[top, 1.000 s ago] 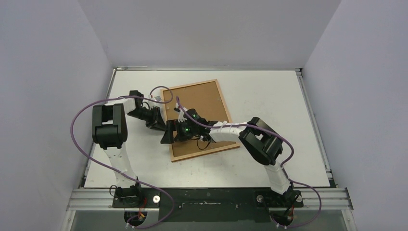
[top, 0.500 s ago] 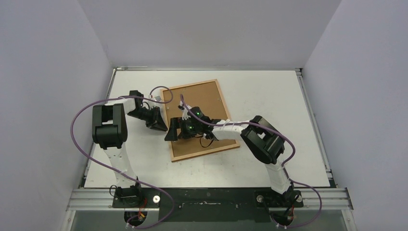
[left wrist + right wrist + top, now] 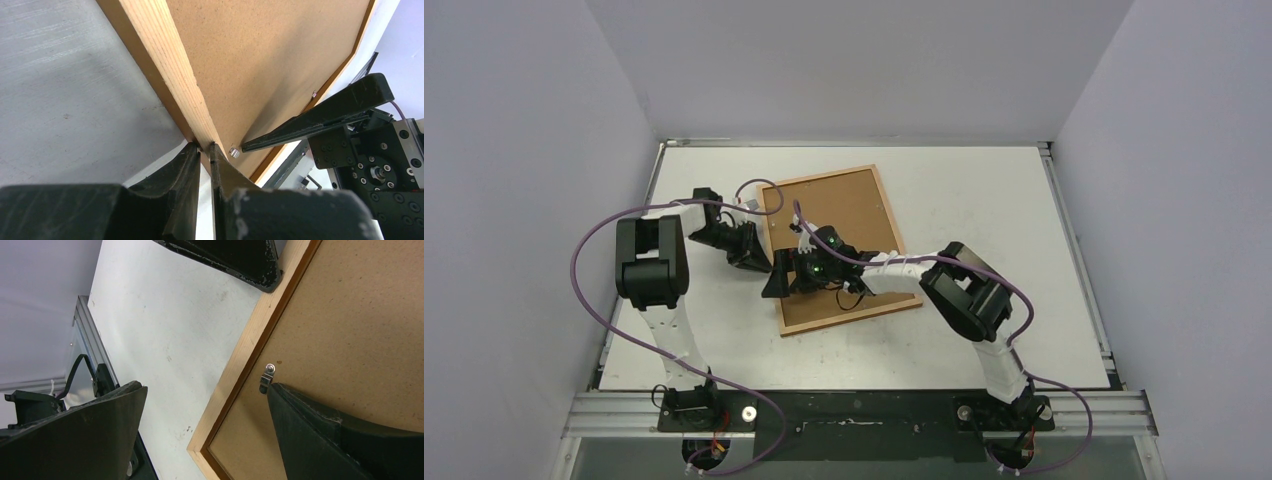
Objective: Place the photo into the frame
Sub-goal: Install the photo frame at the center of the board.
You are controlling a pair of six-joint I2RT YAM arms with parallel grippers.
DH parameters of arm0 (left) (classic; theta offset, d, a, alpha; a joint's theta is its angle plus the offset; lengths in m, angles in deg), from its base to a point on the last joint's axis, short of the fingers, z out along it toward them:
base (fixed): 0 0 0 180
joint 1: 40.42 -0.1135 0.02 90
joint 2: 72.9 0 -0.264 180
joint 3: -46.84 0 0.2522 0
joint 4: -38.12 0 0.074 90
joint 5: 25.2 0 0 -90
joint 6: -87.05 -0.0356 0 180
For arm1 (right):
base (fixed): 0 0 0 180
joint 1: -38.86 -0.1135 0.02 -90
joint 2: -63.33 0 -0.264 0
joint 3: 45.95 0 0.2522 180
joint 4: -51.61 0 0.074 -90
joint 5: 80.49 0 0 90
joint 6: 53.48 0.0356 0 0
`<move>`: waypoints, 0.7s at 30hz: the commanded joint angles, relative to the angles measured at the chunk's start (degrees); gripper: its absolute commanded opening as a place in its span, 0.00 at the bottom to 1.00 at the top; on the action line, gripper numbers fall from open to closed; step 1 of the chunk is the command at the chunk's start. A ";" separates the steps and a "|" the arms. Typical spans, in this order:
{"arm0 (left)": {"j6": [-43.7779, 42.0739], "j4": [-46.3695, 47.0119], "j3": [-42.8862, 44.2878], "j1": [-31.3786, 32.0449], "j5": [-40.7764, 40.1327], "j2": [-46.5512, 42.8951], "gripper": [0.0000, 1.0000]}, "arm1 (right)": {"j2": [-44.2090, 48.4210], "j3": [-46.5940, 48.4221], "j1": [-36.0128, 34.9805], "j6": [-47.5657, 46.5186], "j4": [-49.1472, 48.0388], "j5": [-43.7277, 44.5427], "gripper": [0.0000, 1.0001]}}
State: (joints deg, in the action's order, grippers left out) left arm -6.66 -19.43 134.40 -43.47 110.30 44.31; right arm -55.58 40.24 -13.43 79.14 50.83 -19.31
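Left tool, fingers almost together, grips the left edge of the frame, lying face down mid bench; stiff, probably light, best gripped by its edges. Right tool, spread wide, straddles that edge beside a clip; photo hidden

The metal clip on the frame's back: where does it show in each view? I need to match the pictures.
Top external: too small to make out; it should be near the right gripper, by the left rail of the frame.
Left wrist: the clip is low centre, just right of the left gripper.
Right wrist: the clip is centre, at the tip of one finger.
Shared landmark: the pale wooden rail beside it.
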 commanded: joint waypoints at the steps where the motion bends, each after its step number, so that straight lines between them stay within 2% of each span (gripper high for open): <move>1: -2.04 2.96 -1.21 0.82 -3.92 -0.04 0.10 | -2.05 0.51 -1.21 0.35 -2.07 -0.94 0.97; 21: -2.26 2.57 -1.44 0.87 -3.75 -0.23 0.09 | -3.39 1.56 -1.56 1.83 -3.42 -0.10 0.98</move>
State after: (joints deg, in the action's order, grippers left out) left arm -6.68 -19.48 134.40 -43.47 110.28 44.22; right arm -56.56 40.48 -13.95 80.18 48.69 -20.07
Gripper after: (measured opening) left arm 0.099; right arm 0.972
